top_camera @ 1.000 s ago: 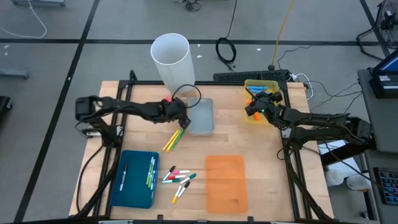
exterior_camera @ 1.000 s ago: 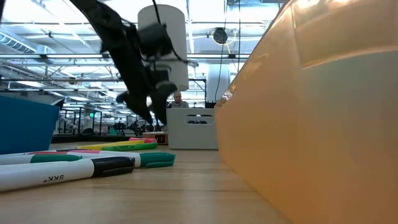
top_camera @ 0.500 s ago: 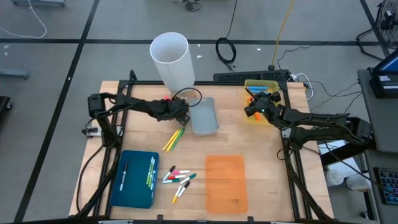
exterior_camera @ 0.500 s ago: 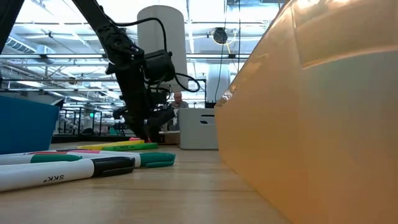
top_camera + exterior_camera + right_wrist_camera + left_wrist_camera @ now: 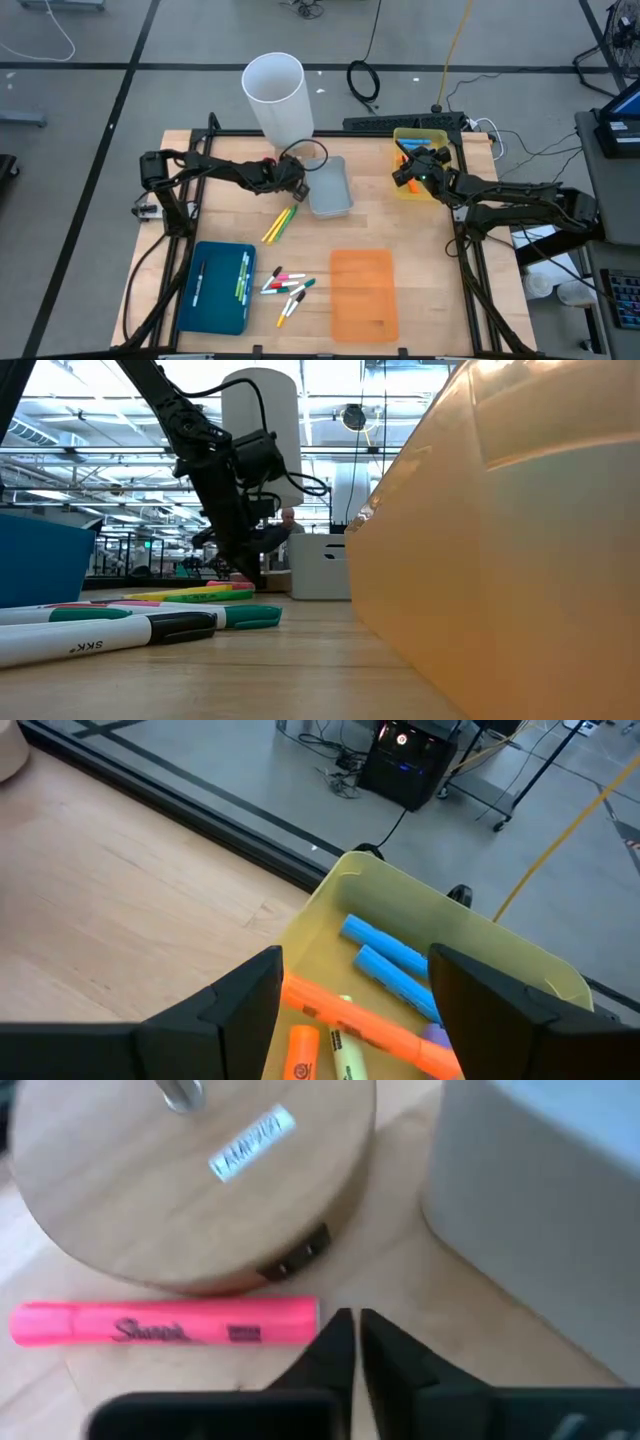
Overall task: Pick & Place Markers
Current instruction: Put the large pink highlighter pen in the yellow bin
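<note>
A pink marker [image 5: 165,1325] lies flat on the wood against the round wooden foot [image 5: 190,1190] of the white cylinder [image 5: 276,95]. My left gripper [image 5: 351,1323] [image 5: 297,184] is down at the table between that marker's end and the grey tray [image 5: 331,187]. It is shut with nothing between its fingers. A yellow and a green marker [image 5: 280,224] lie just nearer, and several more [image 5: 288,285] lie at the front. My right gripper [image 5: 355,1010] [image 5: 405,178] hangs open over the yellow tray [image 5: 520,965], which holds blue and orange markers [image 5: 385,960]. My left gripper comes slanting down from the table's left. Its shut fingertips [image 5: 338,1330] stand right beside the pink marker's end [image 5: 310,1318]. I cannot tell whether they touch it. The marker lies flat on the table, outside the fingers.
A blue tray [image 5: 215,287] with markers in it sits at the front left, and an orange tray [image 5: 363,293] at the front right. The low view shows the front markers [image 5: 130,622] close up and the orange tray's wall [image 5: 500,560] filling its right side.
My left gripper has come down to the table beside the grey tray and has shut on nothing. The grey tray has turned a little, its near end swinging toward the table's right.
</note>
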